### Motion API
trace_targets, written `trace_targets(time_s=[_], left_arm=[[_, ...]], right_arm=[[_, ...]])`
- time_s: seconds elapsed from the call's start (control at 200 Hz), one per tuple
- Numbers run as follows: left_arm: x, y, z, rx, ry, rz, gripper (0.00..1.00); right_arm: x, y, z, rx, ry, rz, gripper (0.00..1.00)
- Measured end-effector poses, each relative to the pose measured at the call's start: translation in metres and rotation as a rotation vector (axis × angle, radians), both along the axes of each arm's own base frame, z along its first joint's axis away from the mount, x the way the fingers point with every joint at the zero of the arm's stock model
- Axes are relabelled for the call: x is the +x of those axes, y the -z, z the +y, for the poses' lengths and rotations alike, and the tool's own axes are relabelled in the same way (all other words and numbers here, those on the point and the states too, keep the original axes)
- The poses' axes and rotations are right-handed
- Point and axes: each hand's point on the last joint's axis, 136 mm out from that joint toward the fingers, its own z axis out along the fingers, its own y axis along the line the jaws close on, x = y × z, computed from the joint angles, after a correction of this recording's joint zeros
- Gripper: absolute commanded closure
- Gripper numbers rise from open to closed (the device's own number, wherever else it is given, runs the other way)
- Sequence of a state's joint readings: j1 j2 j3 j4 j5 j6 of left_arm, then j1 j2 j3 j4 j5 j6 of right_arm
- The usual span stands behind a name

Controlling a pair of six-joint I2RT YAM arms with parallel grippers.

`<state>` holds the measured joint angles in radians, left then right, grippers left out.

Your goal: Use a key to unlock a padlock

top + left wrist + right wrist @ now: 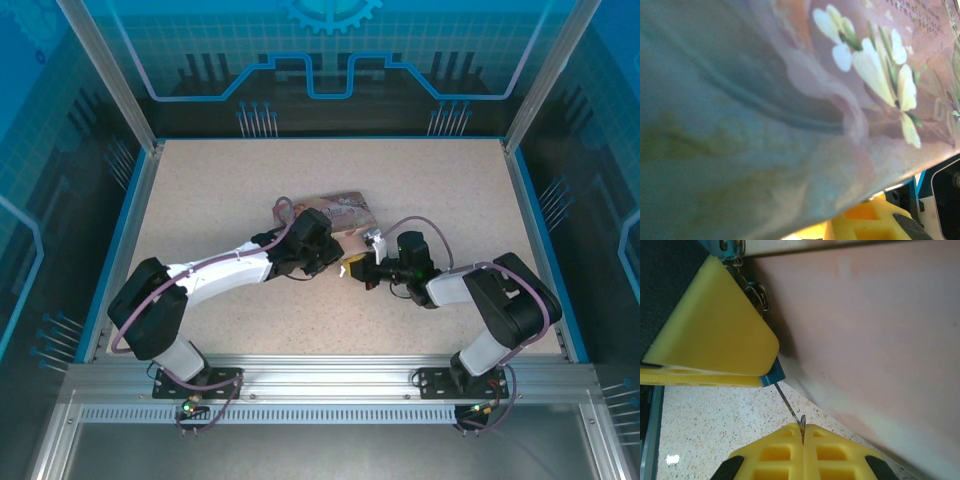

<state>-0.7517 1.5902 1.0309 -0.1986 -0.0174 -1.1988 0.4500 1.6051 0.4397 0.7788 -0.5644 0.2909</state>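
- Padlock (pixel 773 375) is spotted from the right wrist as a teal corner pinched by the left gripper (pixel 766 367), right beside the pink tin (pixel 865 340). The key (pixel 790 407) is clamped in the right gripper (pixel 803 432), its shaft lined up on the lock, tip touching.
- Left wrist: the tin is seen pressed up close to the lens.
- From above, both grippers are seen tip to tip beside the tin.

You have two arms, the left arm (pixel 220 272) and the right arm (pixel 470 290), and two pincers, the left pincer (pixel 766 371) and the right pincer (pixel 803 429). There is one key (pixel 789 405), its end between the right pincer's tips. There is one padlock (pixel 774 376), at the left pincer's tips. There is one pink tin (pixel 880 340), just beside both pincers, and one table (pixel 705 430) under them.
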Motion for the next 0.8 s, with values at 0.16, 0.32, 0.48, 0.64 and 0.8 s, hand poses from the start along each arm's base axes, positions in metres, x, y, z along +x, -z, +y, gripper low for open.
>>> trace_targets(time_s=[0.16, 0.32, 0.48, 0.64, 0.8], left_arm=[[0.0001, -0.0001, 0.0, 0.0, -0.001, 0.0, 0.95], [0.0019, -0.0011, 0.0002, -0.004, -0.004, -0.005, 0.95], [0.0023, -0.001, 0.0007, -0.003, -0.005, -0.005, 0.96], [0.0024, -0.0008, 0.001, -0.003, -0.006, -0.005, 0.96], [0.0019, -0.0004, 0.0011, -0.002, -0.005, -0.002, 0.97]], right_arm=[[0.0001, -0.001, 0.0001, 0.001, 0.0, -0.003, 1.0], [0.0004, -0.0053, -0.0012, 0.0, 0.006, -0.018, 1.0], [-0.0002, -0.0077, -0.002, -0.001, 0.006, -0.031, 1.0], [-0.0005, -0.0072, -0.0016, -0.006, 0.0, -0.042, 1.0], [0.0015, -0.0025, 0.0004, -0.008, -0.005, -0.034, 1.0]])
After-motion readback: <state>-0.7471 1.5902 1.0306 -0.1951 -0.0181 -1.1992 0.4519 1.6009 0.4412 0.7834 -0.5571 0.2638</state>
